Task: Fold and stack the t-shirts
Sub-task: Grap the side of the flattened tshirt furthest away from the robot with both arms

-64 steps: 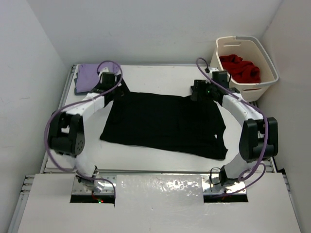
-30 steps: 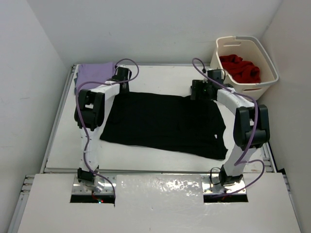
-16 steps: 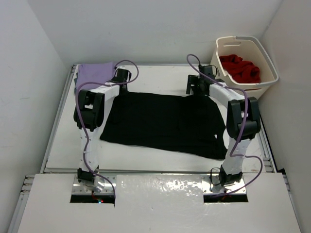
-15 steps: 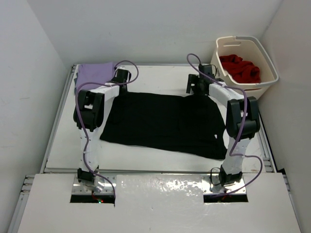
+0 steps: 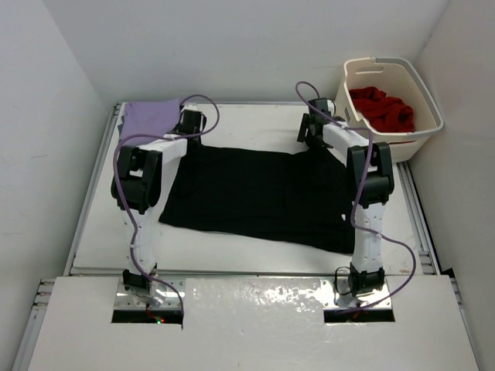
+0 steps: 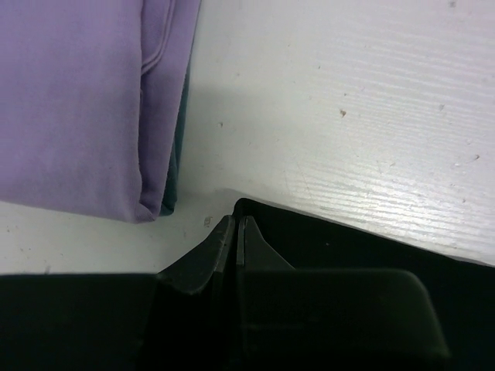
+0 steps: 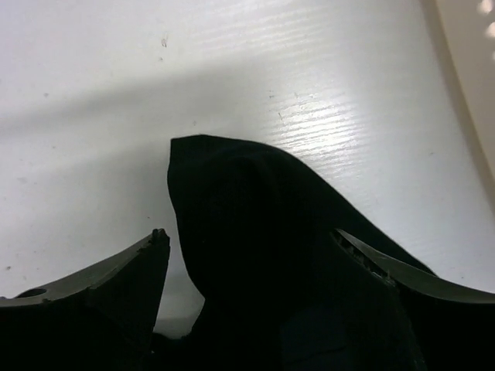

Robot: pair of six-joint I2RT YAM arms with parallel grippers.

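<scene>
spanning left to right, black t-shirt (image 5: 263, 197)

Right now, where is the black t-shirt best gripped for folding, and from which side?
At its two far corners, coming from above at the far edge. The black t-shirt lies flat and spread, so only edges give thin cloth to pinch. The left gripper is shut on the far-left corner; the right gripper stands open around the raised far-right corner.

I'm watching a robot lab cell: plain white panels (image 5: 232, 46) box in a white surface (image 5: 255, 120) with two arms (image 5: 370, 193) bolted at its near edge.
</scene>
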